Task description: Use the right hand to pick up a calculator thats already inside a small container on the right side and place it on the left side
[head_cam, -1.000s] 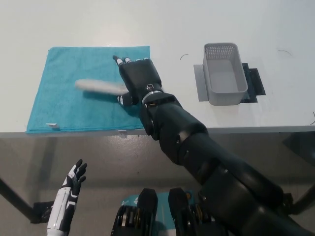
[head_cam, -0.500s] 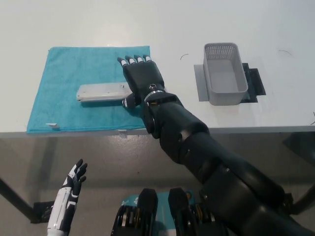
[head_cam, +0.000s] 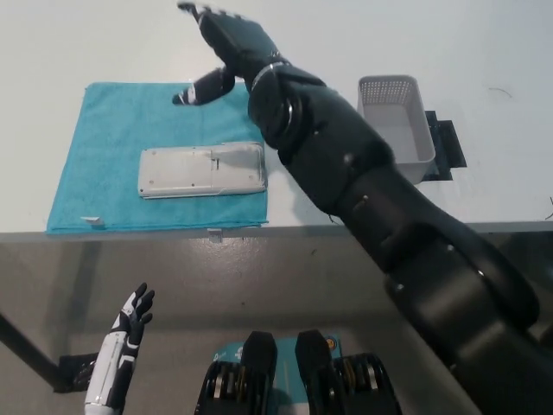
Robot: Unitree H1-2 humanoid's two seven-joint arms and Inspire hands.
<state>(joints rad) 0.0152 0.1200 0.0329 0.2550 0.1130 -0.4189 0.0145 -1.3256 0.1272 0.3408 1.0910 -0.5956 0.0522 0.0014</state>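
So the flat, pale grey rectangular calculator (head_cam: 202, 169) is lying on the teal cloth towel (head_cam: 104, 138), long side running left to right, close to the towel's near right corner. It looks like it's face down, plain back showing, though I can't say for sure from up here. The small white perforated plastic container (head_cam: 396, 104) sits upright well off to the right on a dark mat, partly hidden by the arm, nothing visible inside.

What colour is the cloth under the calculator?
Turquoise blue; the cloth shows clearly in the head view, with the calculator lying on it.
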